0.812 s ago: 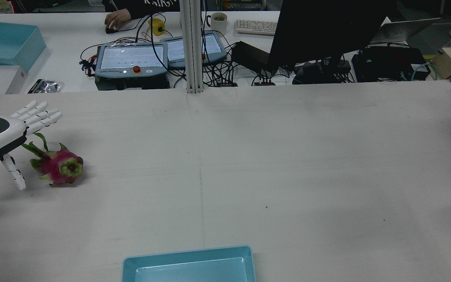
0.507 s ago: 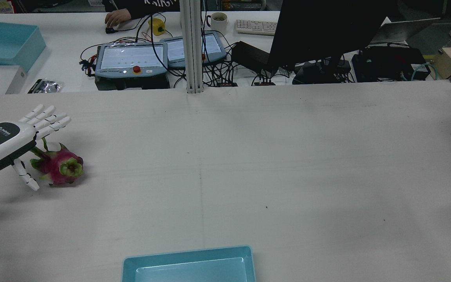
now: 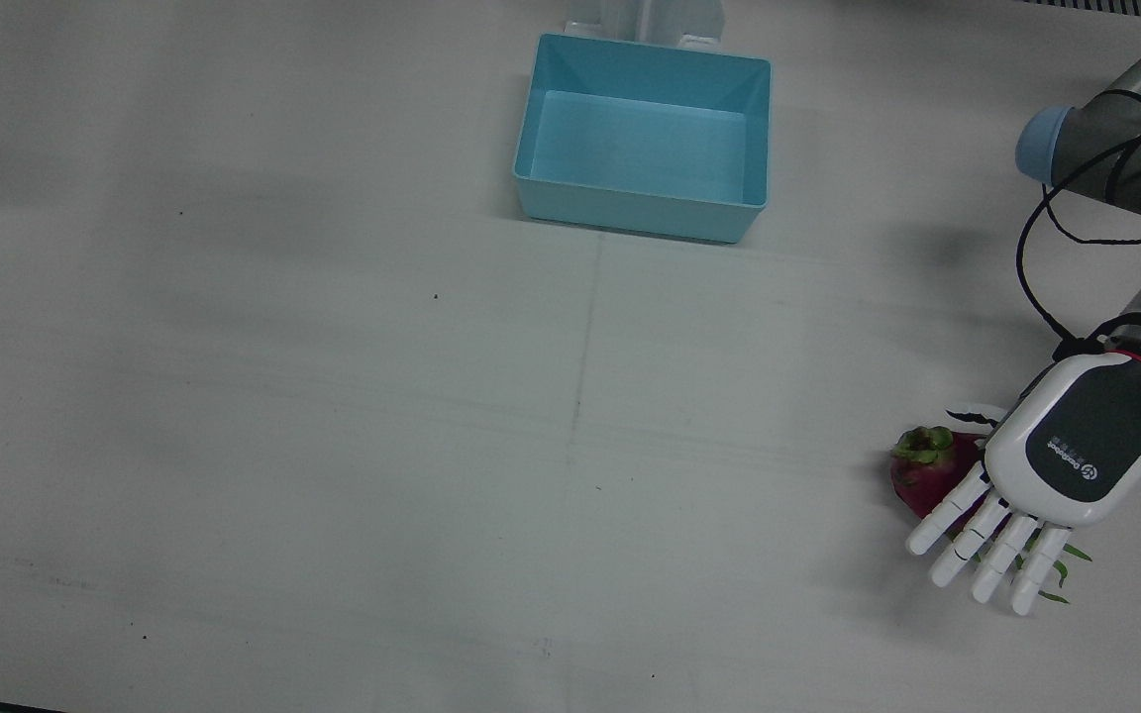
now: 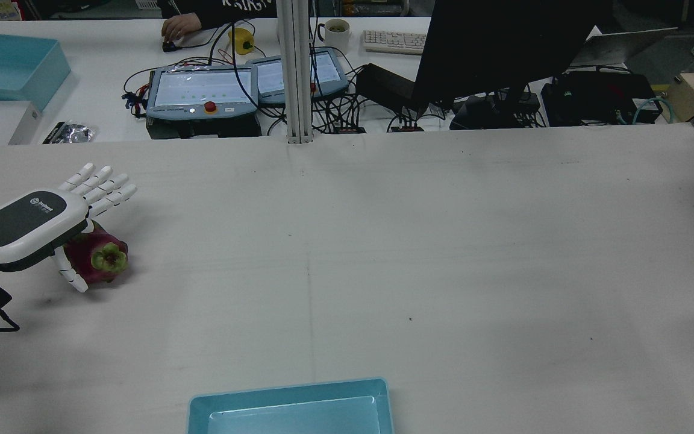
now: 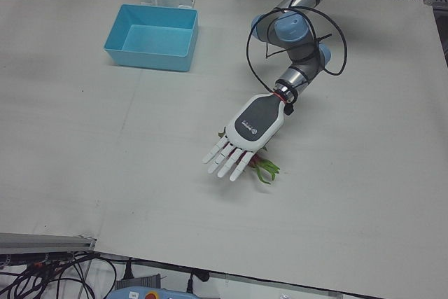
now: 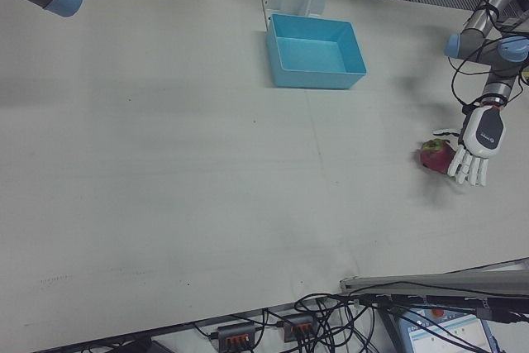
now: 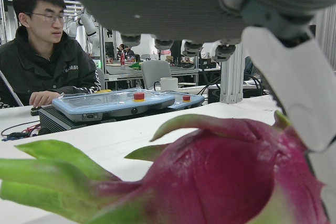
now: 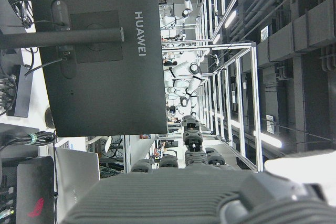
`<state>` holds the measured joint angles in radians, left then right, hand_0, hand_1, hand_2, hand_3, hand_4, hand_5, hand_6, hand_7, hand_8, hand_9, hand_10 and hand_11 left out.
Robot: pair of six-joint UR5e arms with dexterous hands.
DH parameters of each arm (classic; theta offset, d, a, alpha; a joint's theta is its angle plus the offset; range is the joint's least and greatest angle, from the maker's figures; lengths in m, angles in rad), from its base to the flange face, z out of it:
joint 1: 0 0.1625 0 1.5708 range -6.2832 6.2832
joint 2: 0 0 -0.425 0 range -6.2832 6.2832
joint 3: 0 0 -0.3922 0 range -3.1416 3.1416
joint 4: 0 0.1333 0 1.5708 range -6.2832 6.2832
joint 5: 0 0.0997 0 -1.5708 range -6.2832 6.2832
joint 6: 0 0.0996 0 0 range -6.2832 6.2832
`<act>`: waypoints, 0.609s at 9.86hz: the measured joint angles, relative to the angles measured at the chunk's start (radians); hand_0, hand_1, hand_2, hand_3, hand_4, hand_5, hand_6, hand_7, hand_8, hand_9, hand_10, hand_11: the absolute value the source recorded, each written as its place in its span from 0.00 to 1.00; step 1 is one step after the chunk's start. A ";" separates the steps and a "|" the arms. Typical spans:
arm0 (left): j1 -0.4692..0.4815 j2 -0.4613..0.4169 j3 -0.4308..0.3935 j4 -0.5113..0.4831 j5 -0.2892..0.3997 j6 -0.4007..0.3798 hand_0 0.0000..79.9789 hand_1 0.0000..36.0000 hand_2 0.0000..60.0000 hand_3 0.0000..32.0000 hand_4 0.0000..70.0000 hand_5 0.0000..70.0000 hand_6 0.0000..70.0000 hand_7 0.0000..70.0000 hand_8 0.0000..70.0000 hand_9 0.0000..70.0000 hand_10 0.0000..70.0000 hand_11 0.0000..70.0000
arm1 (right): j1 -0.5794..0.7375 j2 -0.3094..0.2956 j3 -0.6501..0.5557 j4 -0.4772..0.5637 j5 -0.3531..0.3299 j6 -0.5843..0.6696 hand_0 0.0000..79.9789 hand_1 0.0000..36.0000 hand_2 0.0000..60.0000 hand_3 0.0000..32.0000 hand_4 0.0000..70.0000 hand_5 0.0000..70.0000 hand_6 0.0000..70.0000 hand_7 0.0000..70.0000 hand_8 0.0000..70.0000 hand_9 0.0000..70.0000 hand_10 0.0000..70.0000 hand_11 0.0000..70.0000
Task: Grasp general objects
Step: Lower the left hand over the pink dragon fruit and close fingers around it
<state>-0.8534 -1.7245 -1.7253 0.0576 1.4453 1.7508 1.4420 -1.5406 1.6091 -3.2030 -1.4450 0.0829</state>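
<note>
A pink dragon fruit (image 3: pixel 925 473) with green leaf tips lies on the white table at the robot's left side. It also shows in the rear view (image 4: pixel 101 256), the right-front view (image 6: pixel 431 155) and, filling the frame, the left hand view (image 7: pixel 220 177). My left hand (image 3: pixel 1061 465) hovers palm down just over it, open, with fingers (image 4: pixel 103 184) stretched straight past it and the thumb (image 4: pixel 70 274) hanging beside the fruit. The hand hides the leafy end. My right hand (image 8: pixel 184 192) shows only in its own view, raised off the table with nothing in it.
A light blue bin (image 3: pixel 640 213) stands at the middle of the table on the robot's side, also in the rear view (image 4: pixel 290 395). Beyond the far edge are teach pendants (image 4: pixel 202 90), cables, a monitor (image 4: pixel 503 48) and a seated person.
My left hand has moved to the right in the rear view, from beside the dragon fruit's leafy end to over the fruit. The fruit has not moved.
</note>
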 measured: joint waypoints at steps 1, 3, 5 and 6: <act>0.004 -0.012 0.009 0.006 -0.001 0.017 0.62 0.48 0.16 0.16 0.00 0.00 0.00 0.11 0.03 0.00 0.00 0.00 | 0.000 0.000 0.000 0.000 0.000 0.000 0.00 0.00 0.00 0.00 0.00 0.00 0.00 0.00 0.00 0.00 0.00 0.00; 0.022 -0.041 0.025 0.034 -0.002 0.046 0.61 0.46 0.14 0.19 0.00 0.00 0.00 0.09 0.03 0.00 0.00 0.00 | 0.000 0.000 0.000 0.000 0.000 0.001 0.00 0.00 0.00 0.00 0.00 0.00 0.00 0.00 0.00 0.00 0.00 0.00; 0.032 -0.056 0.032 0.060 -0.002 0.070 0.61 0.44 0.14 0.11 0.00 0.00 0.00 0.11 0.05 0.00 0.00 0.00 | 0.000 0.000 0.000 0.000 0.000 0.000 0.00 0.00 0.00 0.00 0.00 0.00 0.00 0.00 0.00 0.00 0.00 0.00; 0.033 -0.058 0.032 0.068 -0.002 0.082 0.61 0.45 0.20 0.01 0.00 0.00 0.00 0.22 0.08 0.02 0.00 0.00 | 0.000 0.000 0.000 0.000 0.000 0.001 0.00 0.00 0.00 0.00 0.00 0.00 0.00 0.00 0.00 0.00 0.00 0.00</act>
<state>-0.8208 -1.7821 -1.6928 0.1252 1.4435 1.8324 1.4419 -1.5408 1.6092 -3.2030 -1.4450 0.0835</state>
